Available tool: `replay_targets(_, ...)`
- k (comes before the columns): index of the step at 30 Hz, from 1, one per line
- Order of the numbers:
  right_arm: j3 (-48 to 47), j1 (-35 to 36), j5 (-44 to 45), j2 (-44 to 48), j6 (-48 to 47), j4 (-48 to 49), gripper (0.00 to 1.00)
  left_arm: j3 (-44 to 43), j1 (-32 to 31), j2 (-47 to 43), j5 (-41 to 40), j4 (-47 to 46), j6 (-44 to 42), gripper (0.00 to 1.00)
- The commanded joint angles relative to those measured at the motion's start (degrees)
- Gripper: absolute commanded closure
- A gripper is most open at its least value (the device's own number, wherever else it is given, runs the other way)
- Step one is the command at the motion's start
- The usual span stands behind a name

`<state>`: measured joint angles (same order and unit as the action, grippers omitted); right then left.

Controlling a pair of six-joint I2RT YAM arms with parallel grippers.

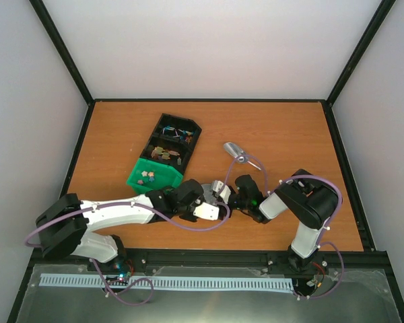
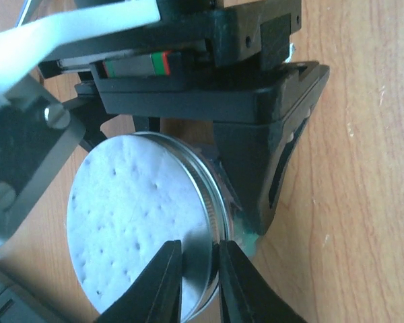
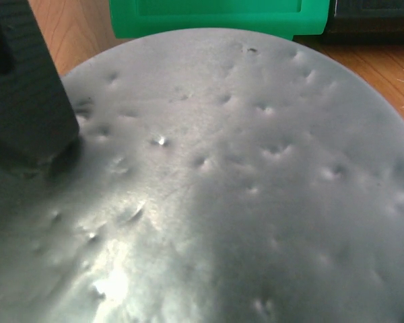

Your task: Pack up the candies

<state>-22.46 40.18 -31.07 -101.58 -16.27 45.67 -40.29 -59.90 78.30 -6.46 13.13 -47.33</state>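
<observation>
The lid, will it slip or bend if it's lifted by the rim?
The lid is probably stiff: it looks like metal with a rolled rim. Being shallow, it is likely light. Its smooth, shiny wall could slip between the left hand's narrow fingertips.

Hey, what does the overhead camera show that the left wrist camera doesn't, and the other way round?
Only the overhead view shows the green bin holding the candies, the black tray behind it and a silver cylinder on the table. Only the left wrist view shows the lid with its dimpled metal top and the left gripper pinching its rim. Both show the round lid and the wooden table.
</observation>
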Motion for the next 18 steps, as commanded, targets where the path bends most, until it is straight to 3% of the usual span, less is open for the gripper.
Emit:
replay_targets(1,0.0,0.7,-2.4,-0.8,-0.9,-1.5,0.49,2.7,0.1,-1.6,-3.4,1.1,-1.7,0.82)
replay_targets(11,1.3,0.7,-4.5,0.0,-0.9,0.7,0.51,4.6,5.9,-4.1,-2.5,1.1,-1.5,0.83)
replay_targets(18,1.5,0.7,-4.5,-0.2,-0.9,2.1,0.5,4.9,6.6,-11.6,7.0,5.1,-2.5,0.8)
